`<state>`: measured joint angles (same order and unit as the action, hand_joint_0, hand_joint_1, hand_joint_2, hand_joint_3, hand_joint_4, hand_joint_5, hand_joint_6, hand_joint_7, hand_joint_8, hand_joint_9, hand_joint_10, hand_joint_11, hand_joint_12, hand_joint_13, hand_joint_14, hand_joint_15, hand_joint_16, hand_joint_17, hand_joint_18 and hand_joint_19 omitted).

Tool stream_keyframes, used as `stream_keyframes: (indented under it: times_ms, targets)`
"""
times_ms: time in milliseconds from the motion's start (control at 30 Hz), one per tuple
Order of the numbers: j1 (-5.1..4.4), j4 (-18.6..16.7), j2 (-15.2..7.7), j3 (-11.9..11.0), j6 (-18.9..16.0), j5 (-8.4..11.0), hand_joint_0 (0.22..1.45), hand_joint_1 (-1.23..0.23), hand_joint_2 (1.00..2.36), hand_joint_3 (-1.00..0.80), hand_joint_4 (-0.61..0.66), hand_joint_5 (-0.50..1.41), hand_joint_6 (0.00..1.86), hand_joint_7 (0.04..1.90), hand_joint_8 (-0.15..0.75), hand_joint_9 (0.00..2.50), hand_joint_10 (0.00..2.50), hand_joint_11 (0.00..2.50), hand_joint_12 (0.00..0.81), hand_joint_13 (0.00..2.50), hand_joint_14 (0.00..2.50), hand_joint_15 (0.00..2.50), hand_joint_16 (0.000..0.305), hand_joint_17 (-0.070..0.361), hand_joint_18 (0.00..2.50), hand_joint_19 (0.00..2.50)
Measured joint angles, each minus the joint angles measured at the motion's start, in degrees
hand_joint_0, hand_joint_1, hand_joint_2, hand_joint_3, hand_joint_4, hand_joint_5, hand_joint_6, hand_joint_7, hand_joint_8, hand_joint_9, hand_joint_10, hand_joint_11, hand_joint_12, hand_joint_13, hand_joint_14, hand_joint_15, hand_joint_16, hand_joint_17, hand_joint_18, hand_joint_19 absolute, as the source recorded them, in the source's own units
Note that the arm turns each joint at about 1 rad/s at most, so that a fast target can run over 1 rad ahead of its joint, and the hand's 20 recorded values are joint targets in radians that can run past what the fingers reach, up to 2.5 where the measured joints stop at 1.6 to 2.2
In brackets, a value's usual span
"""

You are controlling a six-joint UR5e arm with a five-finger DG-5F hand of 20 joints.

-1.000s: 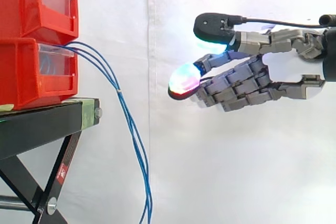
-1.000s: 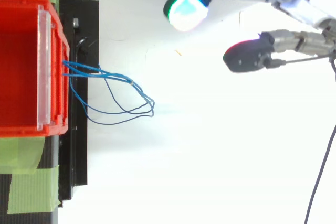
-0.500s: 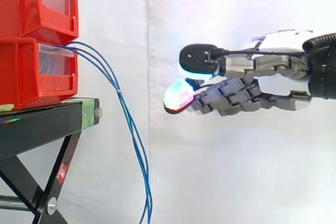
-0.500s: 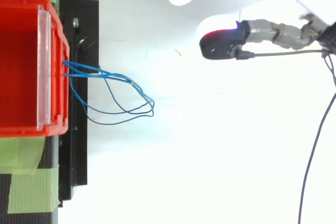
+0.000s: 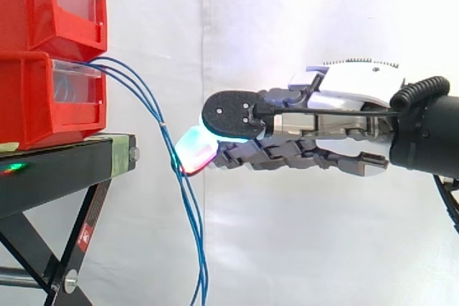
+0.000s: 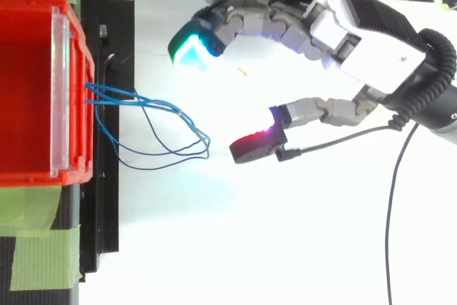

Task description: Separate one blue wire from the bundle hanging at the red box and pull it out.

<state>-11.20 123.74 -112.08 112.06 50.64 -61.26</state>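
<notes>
A bundle of thin blue wires (image 5: 188, 213) leaves the lower red box (image 5: 43, 98) and hangs past the stand's edge. From above, the wires (image 6: 164, 149) loop out to the right of the red box (image 6: 28, 91). My hand (image 5: 344, 105) reaches in from the right at wire height, open, its fingers stretched towards the bundle. One glowing fingertip (image 5: 195, 152) sits right beside the wires; I cannot tell if it touches them. In the top view the hand (image 6: 357, 41) has its fingers (image 6: 193, 44) beyond the loop, and its thumb (image 6: 253, 146) just right of the loop's outer end. It holds nothing.
The boxes rest on a black stand (image 5: 64, 170) with crossed legs below. A second red bin (image 5: 50, 5) is stacked on the lower one. Green tape (image 6: 36, 248) marks the stand's near corner. A white curtain hangs behind everything.
The hand has moved left and down from well clear of the wires to right beside them. Its thumb has swung across to the loop's outer end.
</notes>
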Motion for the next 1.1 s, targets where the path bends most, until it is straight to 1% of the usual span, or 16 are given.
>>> stream_keyframes:
  times_ms: [133,333,500,600,933,1100]
  targets:
    - [-0.41,-1.6,-0.2,0.0,1.6,-0.62,0.49,-0.57,1.00,-0.50,0.31,-0.18,0.50,0.81,0.289,0.50,0.00,0.14,0.359,0.27,0.00,0.15,0.059,0.132,0.06,0.16]
    - [-0.86,-2.2,-0.2,0.0,4.1,-0.76,0.49,-0.57,1.00,-0.50,0.31,-0.18,0.50,0.81,0.288,0.49,0.00,0.14,0.359,0.27,0.00,0.15,0.059,0.132,0.06,0.16]
    - [-1.82,-4.0,-0.2,-0.1,5.7,-0.55,0.49,-0.58,1.00,-0.50,0.31,-0.18,0.50,0.81,0.288,0.50,0.00,0.14,0.358,0.27,0.00,0.14,0.058,0.132,0.06,0.16]
    - [-2.15,-4.3,-0.2,-0.1,5.9,-0.50,0.49,-0.58,1.00,-0.50,0.31,-0.18,0.50,0.81,0.287,0.50,0.00,0.14,0.359,0.27,0.00,0.14,0.059,0.132,0.06,0.16]
    - [-2.32,-4.6,-0.2,-0.1,5.7,-0.64,0.49,-0.58,1.00,-0.50,0.32,-0.18,0.50,0.81,0.288,0.49,0.00,0.13,0.359,0.27,0.00,0.14,0.058,0.131,0.06,0.16]
    - [-2.12,-4.5,-0.2,-0.1,5.6,-0.63,0.49,-0.58,1.00,-0.50,0.32,-0.18,0.50,0.81,0.288,0.50,0.00,0.14,0.359,0.27,0.00,0.14,0.058,0.131,0.06,0.16]
